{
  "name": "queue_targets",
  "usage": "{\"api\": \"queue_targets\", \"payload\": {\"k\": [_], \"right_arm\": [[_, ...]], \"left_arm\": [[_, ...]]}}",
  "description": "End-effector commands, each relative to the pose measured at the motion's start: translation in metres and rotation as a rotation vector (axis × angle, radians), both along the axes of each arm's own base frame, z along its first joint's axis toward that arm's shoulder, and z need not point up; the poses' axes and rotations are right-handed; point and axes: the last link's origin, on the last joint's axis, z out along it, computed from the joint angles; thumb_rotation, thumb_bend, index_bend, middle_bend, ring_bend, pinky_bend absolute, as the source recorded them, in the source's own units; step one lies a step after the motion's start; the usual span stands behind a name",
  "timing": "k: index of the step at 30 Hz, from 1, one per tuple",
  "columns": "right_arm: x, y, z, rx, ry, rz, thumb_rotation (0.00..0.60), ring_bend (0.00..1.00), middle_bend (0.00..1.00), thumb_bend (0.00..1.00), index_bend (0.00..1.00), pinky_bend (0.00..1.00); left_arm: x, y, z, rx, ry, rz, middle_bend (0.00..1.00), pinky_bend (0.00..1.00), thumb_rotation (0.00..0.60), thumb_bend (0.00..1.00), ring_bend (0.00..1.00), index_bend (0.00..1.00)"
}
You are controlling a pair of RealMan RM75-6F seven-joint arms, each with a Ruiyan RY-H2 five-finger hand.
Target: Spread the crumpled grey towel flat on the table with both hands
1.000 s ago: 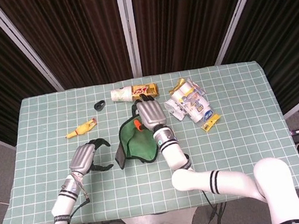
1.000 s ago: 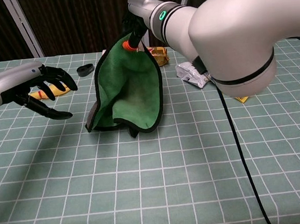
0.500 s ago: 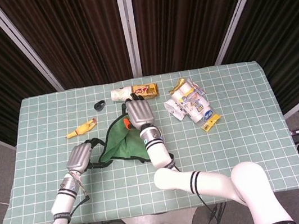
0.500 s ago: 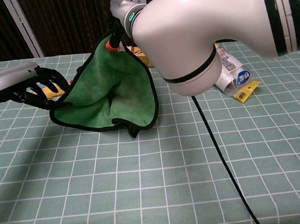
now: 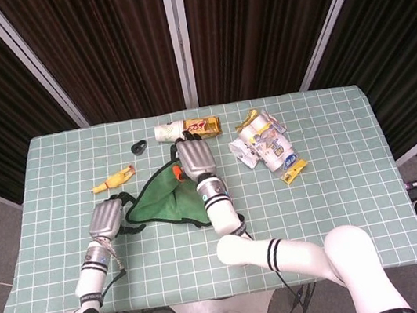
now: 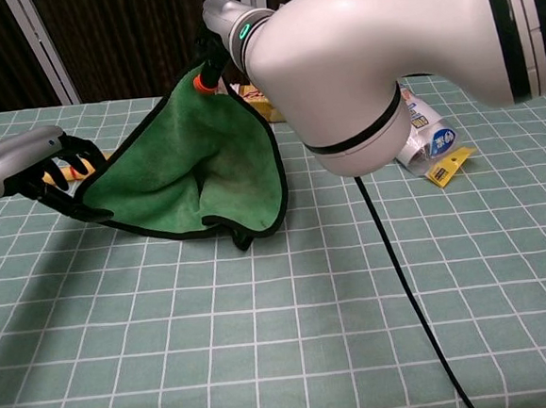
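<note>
Since half a second ago the left hand [image 6: 38, 166] has drawn further left, stretching the towel [image 6: 190, 168] wider (its visible face is green, black-edged); the hand grips the towel's left corner, while the right hand [image 5: 193, 159] holds the opposite corner raised above the table [image 6: 266, 356]. The towel's lower edge rests on the cloth near the table's middle; a yellow toy [image 5: 113, 181] lies just left of the towel, a black ring [image 5: 139, 146] beyond it; open grid in front of the towel.
</note>
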Motion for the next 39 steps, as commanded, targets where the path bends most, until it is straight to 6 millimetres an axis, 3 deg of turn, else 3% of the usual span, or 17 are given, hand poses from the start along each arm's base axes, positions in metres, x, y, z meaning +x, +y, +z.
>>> {"api": "queue_targets", "payload": {"k": [1,11,26,30,34,39], "right_arm": [[-0.001,0.0,0.001,0.001,-0.001,0.006,0.6,0.09,0.29,0.36,0.8,0.15],[-0.007,0.001,0.005,-0.01,0.011,0.02,0.6,0.09,0.29,0.36,0.8,0.15],[-0.021,-0.001,0.011,-0.01,-0.012,0.007,0.6,0.09,0.29,0.36,0.8,0.15],[-0.025,0.0,0.016,-0.004,-0.045,0.001,0.6,0.09,0.29,0.37,0.8,0.15],[-0.036,0.005,0.023,0.006,-0.081,0.0,0.6,0.09,0.29,0.36,0.8,0.15],[-0.051,0.016,0.037,0.017,-0.152,0.007,0.6,0.1,0.29,0.36,0.8,0.15]], "left_arm": [[-0.001,0.001,-0.001,0.004,-0.016,0.019,0.29,0.34,0.509,0.05,0.24,0.42],[-0.006,0.006,-0.005,0.025,-0.047,0.06,0.29,0.35,0.512,0.12,0.24,0.5],[-0.007,0.009,0.0,0.037,-0.064,0.068,0.3,0.35,0.511,0.43,0.24,0.56],[-0.007,0.009,0.002,0.045,-0.063,0.054,0.31,0.35,0.56,0.5,0.24,0.6],[-0.004,0.008,0.008,0.063,-0.08,0.023,0.32,0.35,0.598,0.51,0.24,0.6],[0.003,0.007,0.02,0.094,-0.099,-0.052,0.32,0.35,0.6,0.51,0.24,0.6]]}}
